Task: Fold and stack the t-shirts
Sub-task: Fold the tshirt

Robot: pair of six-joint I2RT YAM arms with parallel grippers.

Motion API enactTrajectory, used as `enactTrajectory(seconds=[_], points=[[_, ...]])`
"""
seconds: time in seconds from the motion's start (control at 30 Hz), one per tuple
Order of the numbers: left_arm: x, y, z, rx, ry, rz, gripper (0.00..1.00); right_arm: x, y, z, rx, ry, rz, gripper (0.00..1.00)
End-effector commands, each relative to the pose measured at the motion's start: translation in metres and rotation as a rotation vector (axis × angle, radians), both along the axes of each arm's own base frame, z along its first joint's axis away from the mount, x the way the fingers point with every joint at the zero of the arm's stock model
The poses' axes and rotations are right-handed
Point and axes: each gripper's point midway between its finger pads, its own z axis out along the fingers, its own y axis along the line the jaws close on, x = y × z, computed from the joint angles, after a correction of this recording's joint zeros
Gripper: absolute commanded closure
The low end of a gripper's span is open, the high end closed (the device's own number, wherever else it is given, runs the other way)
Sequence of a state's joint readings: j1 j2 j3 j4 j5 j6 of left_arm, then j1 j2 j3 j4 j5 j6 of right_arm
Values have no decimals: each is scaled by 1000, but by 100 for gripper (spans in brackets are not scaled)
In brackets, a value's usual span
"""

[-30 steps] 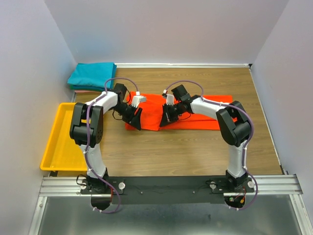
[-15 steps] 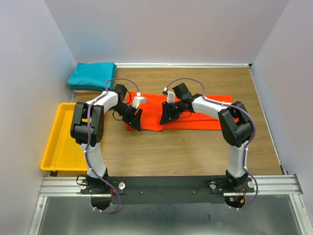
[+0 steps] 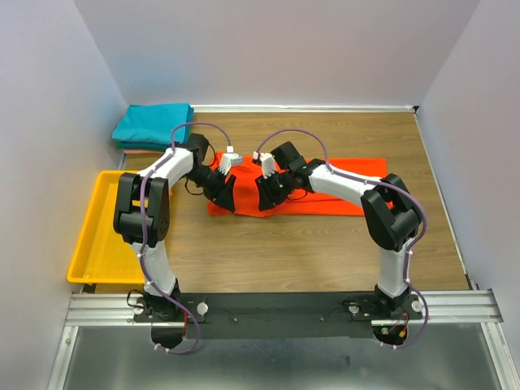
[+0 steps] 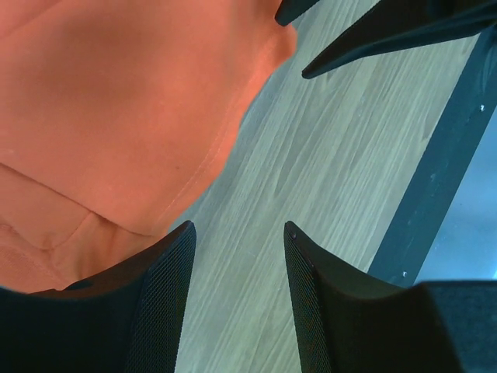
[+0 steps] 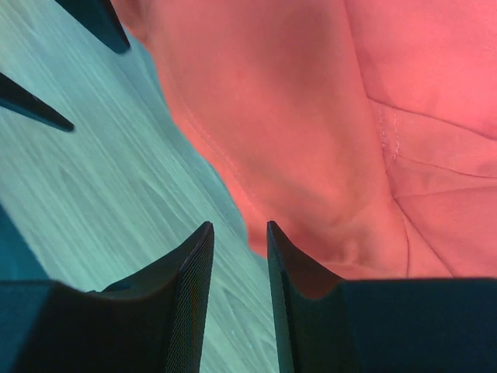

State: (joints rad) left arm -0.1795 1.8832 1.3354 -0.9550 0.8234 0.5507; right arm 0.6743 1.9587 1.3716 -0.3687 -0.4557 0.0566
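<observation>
Nearest me, against the table's (image 3: pixel 325 252) left edge, sits the yellow tray (image 3: pixel 89 244), which is no part of this job. Further in, both my grippers hang low at the near left corner of the orange-red t-shirt (image 3: pixel 325 185), close to each other. My left gripper (image 4: pixel 239 233) stands open with only bare wood between its fingers, and the shirt's hem runs just beside one of them. My right gripper (image 5: pixel 238 233) is parted more narrowly and also grips nothing, with the hem lying just beside one finger.

The shirt lies as a long flat band across the middle of the table. It looks already folded lengthwise, though I can't count the layers from above. I judge the step in hand to be taking hold of this left end to fold it over toward the right. That calls for slipping a finger of each gripper under the hem, closing on every layer, then lifting evenly. In the far left corner lies the folded teal t-shirt (image 3: pixel 154 123), with a sliver of the pale pink t-shirt (image 3: pixel 128 149) beneath it.
</observation>
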Motion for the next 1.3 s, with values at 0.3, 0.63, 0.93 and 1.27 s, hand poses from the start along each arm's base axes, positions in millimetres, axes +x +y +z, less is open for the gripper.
enactTrajectory(seconds=[0.3,0.63,0.93,1.27], points=[[21,9,20,-27,-68,36,43,-12,-17,-48,-178,-51,114,60],[24,17,16,-16,-53,48,43,-14,-20,-49,-195,-83,154,54],[27,18,16,-20,-57,52,43,-27,3,-14,-184,-223,248,57],[24,20,16,-17,-59,56,43,-21,-6,-41,-299,-259,249,58]])
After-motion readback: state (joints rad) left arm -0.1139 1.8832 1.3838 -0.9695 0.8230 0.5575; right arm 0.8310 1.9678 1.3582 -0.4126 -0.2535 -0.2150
